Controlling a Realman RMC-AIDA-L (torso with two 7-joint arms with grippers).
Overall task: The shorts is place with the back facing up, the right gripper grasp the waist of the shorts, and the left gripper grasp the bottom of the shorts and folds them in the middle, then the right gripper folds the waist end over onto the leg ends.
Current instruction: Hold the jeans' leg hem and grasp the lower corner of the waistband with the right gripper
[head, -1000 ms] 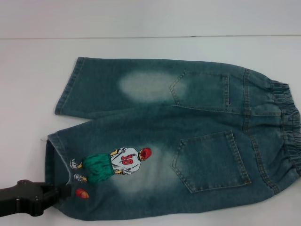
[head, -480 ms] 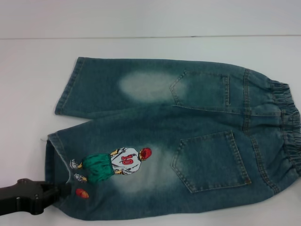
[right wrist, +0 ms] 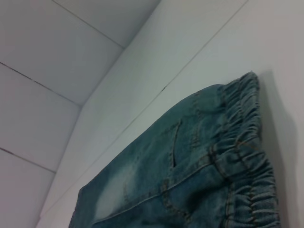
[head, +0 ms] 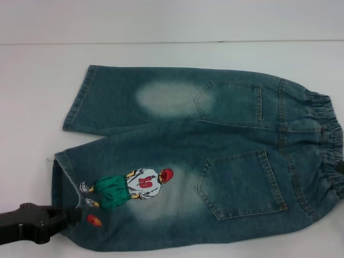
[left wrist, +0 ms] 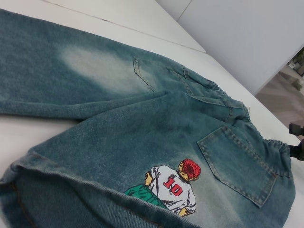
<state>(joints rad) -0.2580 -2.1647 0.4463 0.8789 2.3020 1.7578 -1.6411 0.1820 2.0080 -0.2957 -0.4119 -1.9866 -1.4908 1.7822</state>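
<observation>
The denim shorts (head: 204, 161) lie flat with the back pockets up, a basketball-player print (head: 129, 188) on the near leg. The elastic waist (head: 328, 145) is at the right and the leg ends (head: 67, 161) at the left. My black left gripper (head: 72, 219) grips the near leg's hem at the front left corner. Its wrist view looks along the near leg (left wrist: 142, 156) towards the waist. Only a dark sliver of my right gripper (head: 339, 167) shows at the right edge, beside the waistband; it also appears in the left wrist view (left wrist: 297, 142). The right wrist view shows the waistband (right wrist: 242, 142) close by.
The white table (head: 172, 54) stretches around the shorts, with bare surface behind and to the left. Its back edge meets a pale wall (head: 172, 21). A gap past the table's far corner shows in the left wrist view (left wrist: 285, 95).
A dark part of my right gripper has come into view at the right edge beside the waistband. The left gripper and the shorts have hardly shifted.
</observation>
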